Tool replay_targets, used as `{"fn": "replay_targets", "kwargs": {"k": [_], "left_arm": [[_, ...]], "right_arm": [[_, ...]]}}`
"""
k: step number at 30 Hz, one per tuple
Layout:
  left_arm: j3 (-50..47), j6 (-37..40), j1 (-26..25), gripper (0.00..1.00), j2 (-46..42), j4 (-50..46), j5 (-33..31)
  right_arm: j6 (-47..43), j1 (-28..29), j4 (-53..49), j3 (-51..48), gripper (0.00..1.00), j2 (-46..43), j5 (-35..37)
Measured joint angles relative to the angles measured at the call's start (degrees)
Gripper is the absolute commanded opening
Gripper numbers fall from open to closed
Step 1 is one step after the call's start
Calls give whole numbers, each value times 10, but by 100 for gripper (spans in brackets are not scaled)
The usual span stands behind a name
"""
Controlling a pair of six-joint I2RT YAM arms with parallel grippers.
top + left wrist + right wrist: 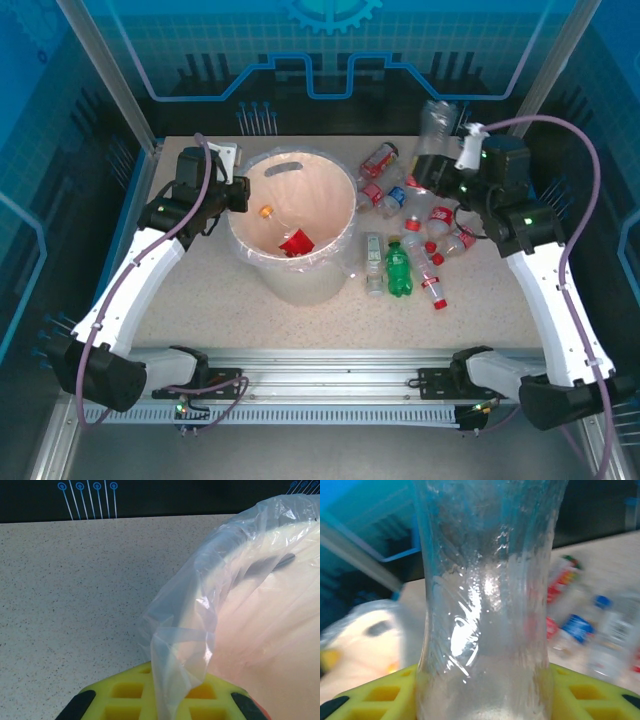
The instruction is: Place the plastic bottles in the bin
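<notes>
Right wrist: clear waisted bottle (pixel 485 605); glossy, rippled

- The table (pixel 200 300) has a speckled beige surface.
- The bin (pixel 297 286) stands upright near the middle of the surface, closer to the far edge.
- The plastic bottles (pixel 420 225) lie clustered between the bin and the right edge, toward the far right corner.
- The green bottle (pixel 399 268) lies on the near side of the cluster.
- A clear bottle (pixel 373 252) lies just beside the bin wall.
</notes>
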Motion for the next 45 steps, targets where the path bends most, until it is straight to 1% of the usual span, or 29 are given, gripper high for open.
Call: {"fn": "replay_targets", "kwargs": {"k": [4, 7, 10, 13, 16, 19, 23, 28, 33, 37, 41, 45], "left_arm": [[0, 0, 0, 0, 0, 0, 0], [0, 0, 0, 0, 0, 0, 0], [0, 0, 0, 0, 0, 0, 0], [-1, 0, 0, 0, 0, 1, 0], [-3, 0, 0, 0, -2, 2, 0], [-7, 0, 0, 0, -7, 5, 0], [-14, 0, 0, 0, -15, 8, 0], [-17, 0, 0, 0, -19, 10, 0], [-18, 0, 2, 0, -19, 11, 0], [-18, 1, 2, 0, -19, 12, 0], [-18, 4, 2, 0, -19, 12, 0], [-18, 5, 2, 0, -19, 12, 0]], "right_arm": [[-10, 125, 21, 73, 45, 64, 14], [-32, 209, 27, 136, 40, 134, 23], [-60, 272, 20, 188, 39, 198, 34], [-87, 310, -2, 223, 38, 250, 38], [-103, 322, -26, 232, 38, 282, 38], [-113, 322, -54, 232, 38, 306, 37], [-126, 326, -82, 229, 35, 324, 42], [-153, 348, -81, 195, 34, 327, 69], [-177, 356, -45, 142, 36, 334, 92], [-190, 356, -26, 113, 48, 350, 91], [-198, 356, -19, 104, 60, 360, 91], [-208, 356, -16, 103, 79, 360, 89]]}}
